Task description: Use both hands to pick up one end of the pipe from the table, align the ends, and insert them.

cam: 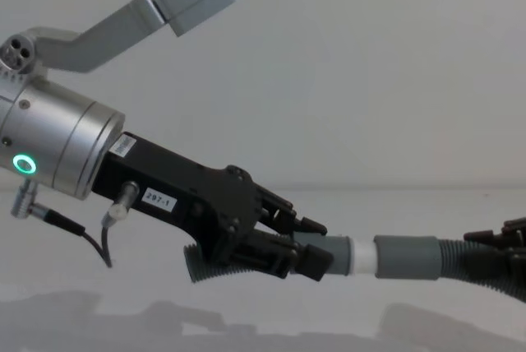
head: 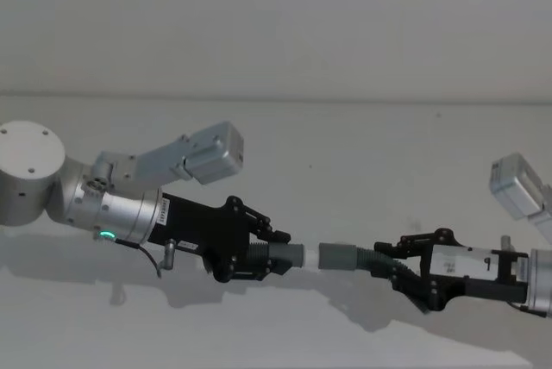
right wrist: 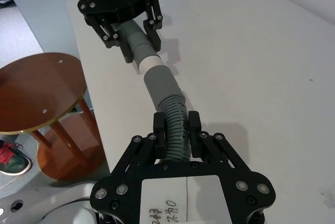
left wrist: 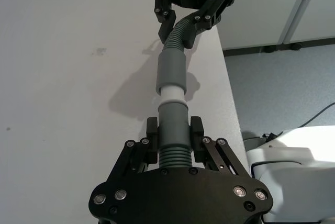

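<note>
1. The left black plastic two-finger gripper [head: 274, 253], on its fat silver cylindrical wrist with a green ring light [head: 107, 234], reaches in from the left, angled slightly down, and is clamped on the shorter dark grey ribbed hose piece [cam: 215, 270].
2. The right black plastic two-finger gripper [head: 390, 267] comes in from the right, nearly level, and is closed around the ribs of the longer dark grey ribbed hose piece [right wrist: 177, 127].
3. Both pieces are held above the plain matte white-grey worktop [head: 345, 153], their long axes in one line running left to right.
4. The shorter piece's smooth light grey cuff [left wrist: 172, 119] points right; its white tip [left wrist: 170, 94] touches the mouth of the longer piece's grey cuff [left wrist: 171, 69], which points left.
</note>
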